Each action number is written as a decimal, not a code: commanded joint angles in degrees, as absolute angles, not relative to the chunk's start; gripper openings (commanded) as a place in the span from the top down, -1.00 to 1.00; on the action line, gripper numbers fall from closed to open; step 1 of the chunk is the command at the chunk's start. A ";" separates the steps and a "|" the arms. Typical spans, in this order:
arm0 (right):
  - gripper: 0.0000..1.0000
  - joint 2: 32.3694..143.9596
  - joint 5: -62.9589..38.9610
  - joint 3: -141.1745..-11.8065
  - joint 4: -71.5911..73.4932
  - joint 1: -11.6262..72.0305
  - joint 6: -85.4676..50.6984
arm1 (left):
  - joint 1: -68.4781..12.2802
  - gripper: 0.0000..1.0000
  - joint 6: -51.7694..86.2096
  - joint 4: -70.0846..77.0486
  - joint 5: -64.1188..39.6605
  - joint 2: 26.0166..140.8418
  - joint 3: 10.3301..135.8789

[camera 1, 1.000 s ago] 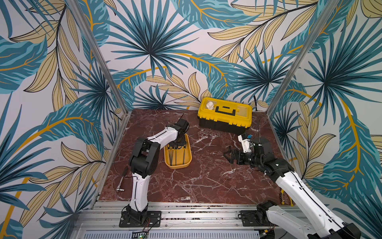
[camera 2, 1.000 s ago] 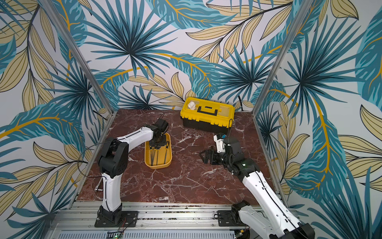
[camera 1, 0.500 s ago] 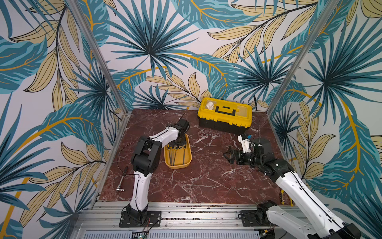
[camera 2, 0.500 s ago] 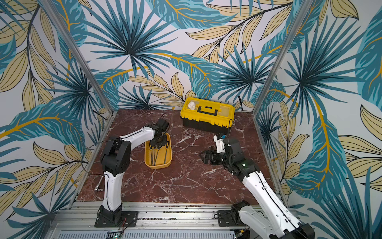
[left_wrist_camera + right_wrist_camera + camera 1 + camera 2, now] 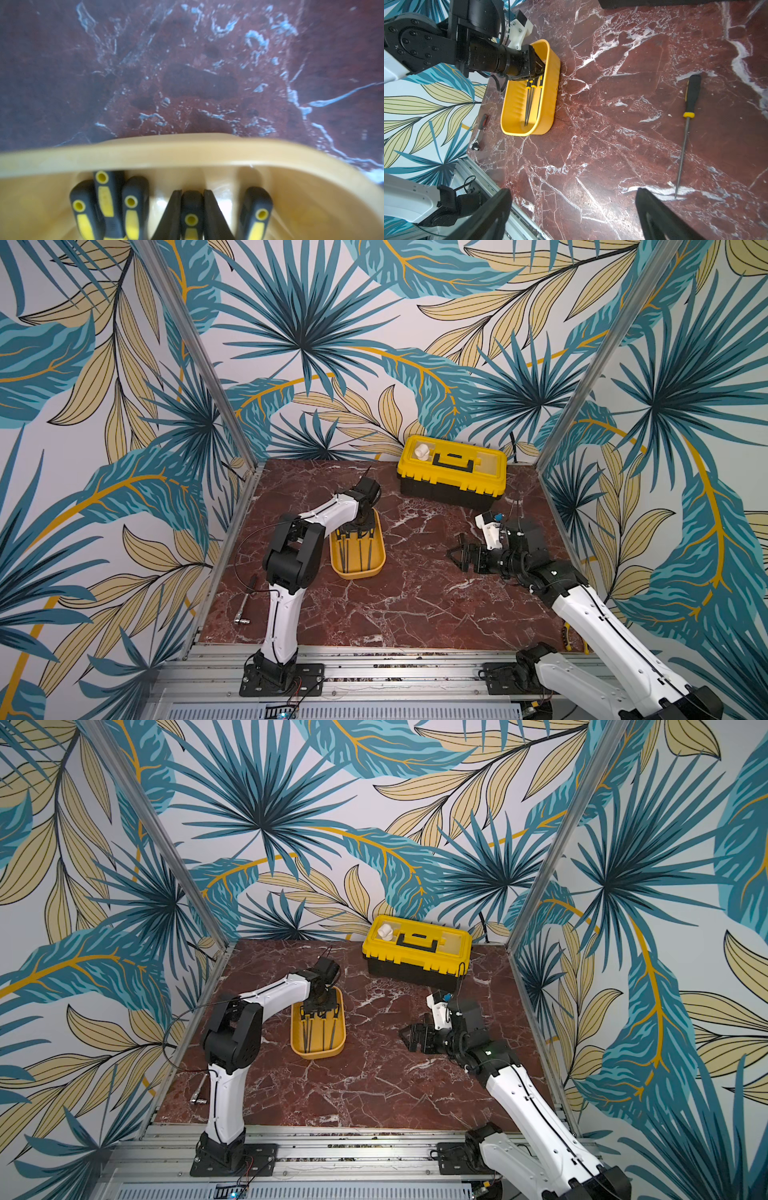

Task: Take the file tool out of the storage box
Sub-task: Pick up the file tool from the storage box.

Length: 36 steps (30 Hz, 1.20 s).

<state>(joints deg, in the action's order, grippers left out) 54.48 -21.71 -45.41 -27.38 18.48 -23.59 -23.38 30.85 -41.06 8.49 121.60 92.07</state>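
Observation:
The orange-yellow storage box [image 5: 359, 573] [image 5: 320, 1052] sits left of the table's middle, with several file tools inside, their black-and-yellow handles at the far end. My left gripper [image 5: 358, 526] [image 5: 319, 1006] reaches down into that end. In the left wrist view the left gripper [image 5: 192, 193] is shut on one file tool's handle [image 5: 191, 218], both fingers pressed against its sides just inside the box rim [image 5: 187, 149]. Other handles [image 5: 131, 207] [image 5: 256, 212] lie on either side. My right gripper [image 5: 456, 552] [image 5: 409, 1038] [image 5: 573, 207] stands open above bare marble right of the box, holding nothing.
A yellow-lidded black toolbox [image 5: 453, 470] [image 5: 417, 948] stands at the back right. A ratchet wrench [image 5: 246, 605] [image 5: 199, 1092] [image 5: 479, 133] lies near the table's left edge. One more file [image 5: 691, 97] lies loose on the marble near my right gripper.
My left gripper's jaws have closed onto the file handle inside the box, and the left arm's elbow has shifted slightly. The right arm has also shifted slightly.

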 commanded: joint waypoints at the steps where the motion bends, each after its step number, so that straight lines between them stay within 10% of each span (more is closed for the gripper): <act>1: -0.90 55.08 -24.04 -43.92 -23.71 20.00 -25.63 | -22.97 0.67 30.66 -37.88 4.58 115.93 90.12; 25: 0.19 72.51 -22.85 -51.81 -8.52 35.44 -33.62 | -27.09 0.71 45.73 -26.68 -22.49 96.41 78.38; 36: 0.36 75.50 -21.19 -52.30 -7.39 37.55 -34.70 | -29.73 0.77 50.34 -23.03 -21.49 93.82 75.94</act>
